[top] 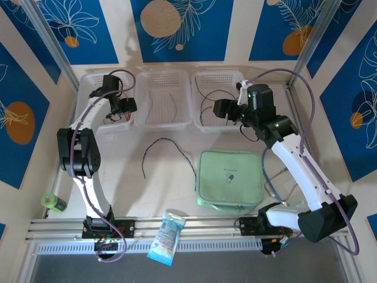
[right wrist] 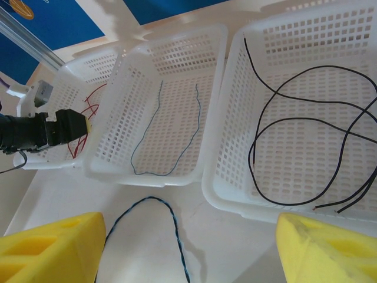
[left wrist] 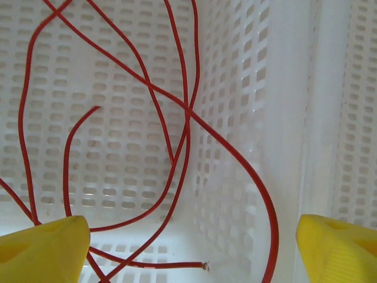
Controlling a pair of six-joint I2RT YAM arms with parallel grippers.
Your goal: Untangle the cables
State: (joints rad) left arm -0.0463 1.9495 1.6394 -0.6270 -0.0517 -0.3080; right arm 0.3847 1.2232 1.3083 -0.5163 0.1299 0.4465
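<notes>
Mostly sorted: red cables (left wrist: 187, 110) in the left basket (left wrist: 235, 88), still crossing; blue-grey cable (right wrist: 199, 118) in the middle basket (right wrist: 171, 41); black cables (right wrist: 306, 118) in the right basket (right wrist: 224, 135). One dark cable (top: 165, 140) is left loose mid-frame on the table (top: 171, 188). Left gripper (left wrist: 188, 253) gapes empty close to the basket wall, while the right gripper (right wrist: 188, 253), spread and empty, hangs high over the right basket, with the loose cable and a green pouch (top: 231, 178) on the table.

Basket: white perforated plastic basket (left wrist: 235, 65), seen inside, toward its right wall and a corner.
Cables: thin red wires (left wrist: 188, 109), looped and crossing on the basket floor; one curves along the right wall; a cut end lies near the corner.
Left gripper (left wrist: 188, 253): yellow fingertips (left wrist: 41, 250) spread wide.
Neighbour: second white perforated basket (left wrist: 359, 88), just beside the right wall.
</notes>
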